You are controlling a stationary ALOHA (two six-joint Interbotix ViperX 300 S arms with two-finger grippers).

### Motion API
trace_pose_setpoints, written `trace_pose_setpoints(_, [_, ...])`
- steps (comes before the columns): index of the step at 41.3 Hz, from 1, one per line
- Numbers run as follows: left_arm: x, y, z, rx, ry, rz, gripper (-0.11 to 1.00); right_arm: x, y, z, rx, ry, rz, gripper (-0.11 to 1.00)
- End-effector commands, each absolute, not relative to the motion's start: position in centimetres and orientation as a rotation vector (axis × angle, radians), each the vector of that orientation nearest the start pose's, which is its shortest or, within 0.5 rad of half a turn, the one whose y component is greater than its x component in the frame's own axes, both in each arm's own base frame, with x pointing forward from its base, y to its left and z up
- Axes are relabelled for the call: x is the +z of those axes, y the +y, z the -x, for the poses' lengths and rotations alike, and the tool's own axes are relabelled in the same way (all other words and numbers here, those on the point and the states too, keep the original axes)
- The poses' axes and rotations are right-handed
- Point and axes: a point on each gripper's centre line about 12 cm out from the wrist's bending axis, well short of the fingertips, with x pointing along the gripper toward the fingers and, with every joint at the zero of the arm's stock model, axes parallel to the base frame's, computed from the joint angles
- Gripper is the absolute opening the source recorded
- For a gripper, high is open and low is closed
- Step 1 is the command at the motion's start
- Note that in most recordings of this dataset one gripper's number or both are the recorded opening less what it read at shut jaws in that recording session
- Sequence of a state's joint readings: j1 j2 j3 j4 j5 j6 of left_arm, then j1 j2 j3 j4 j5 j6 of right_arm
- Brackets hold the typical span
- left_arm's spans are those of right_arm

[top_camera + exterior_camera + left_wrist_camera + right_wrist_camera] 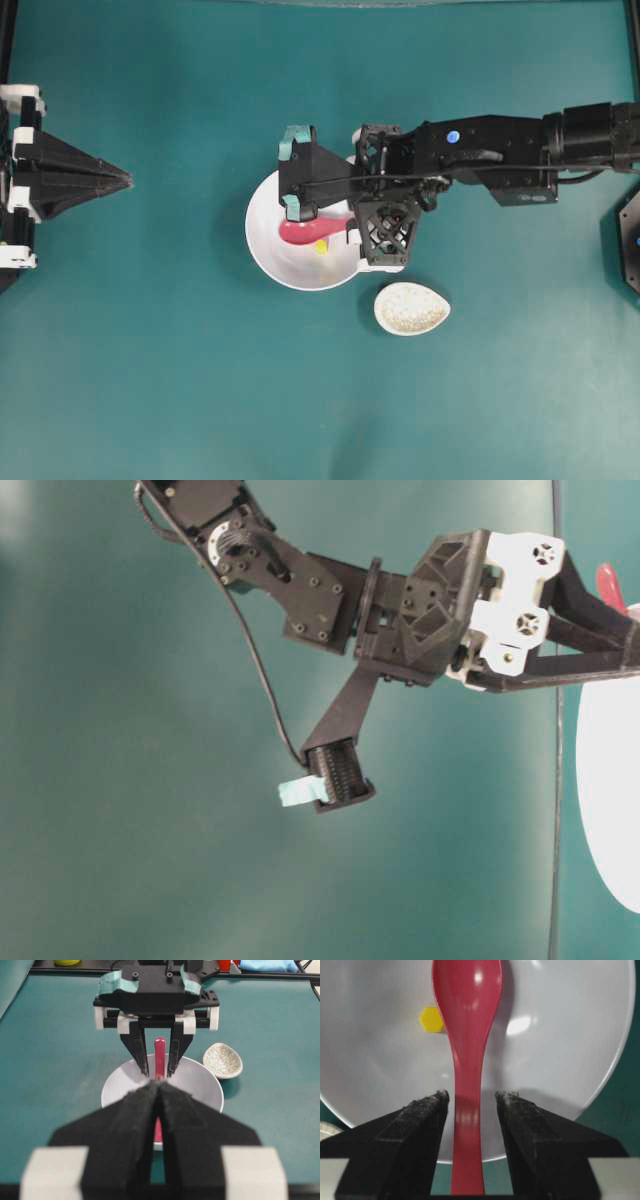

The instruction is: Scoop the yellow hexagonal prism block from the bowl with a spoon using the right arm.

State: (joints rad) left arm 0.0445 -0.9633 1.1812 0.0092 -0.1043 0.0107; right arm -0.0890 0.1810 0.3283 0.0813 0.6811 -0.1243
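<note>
The yellow block [431,1019] lies in the white bowl [560,1035], just beside the spoon [467,1060]. The right gripper [471,1105] straddles the handle, jaws released; centre them, then clench squarely. The left gripper [159,1110] is clenched, empty.

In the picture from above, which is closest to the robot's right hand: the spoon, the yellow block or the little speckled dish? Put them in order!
From the right hand:
1. Spoon, right beneath it in the bowl.
2. Yellow block, just beside the spoon.
3. Speckled dish, outside the bowl.
</note>
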Motion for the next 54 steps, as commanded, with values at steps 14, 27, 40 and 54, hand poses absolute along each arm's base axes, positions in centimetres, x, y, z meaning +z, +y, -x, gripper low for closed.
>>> trace_pose_setpoints(14, [27.7, 0.9, -20.1, 0.045, 0.096, -0.022, 0.00, 17.4, -3.1, -41.9, -0.010, 1.101, -0.042, 0.47])
trace_pose_setpoints(27, [27.6, 0.9, -20.1, 0.043, 0.102, -0.022, 0.00, 21.1, -3.1, -42.2, -0.010, 1.055, -0.046, 0.23])
trace_pose_setpoints(40, [27.6, 0.9, -20.1, 0.045, 0.103, -0.025, 0.00, 23.9, -2.2, -40.1, -0.019, 1.088, -0.109, 0.23])
trace_pose_setpoints(54, [27.6, 0.9, -20.1, 0.045, 0.105, -0.025, 0.00, 24.0, 1.5, -35.9, -0.031, 1.133, -0.212, 0.23])
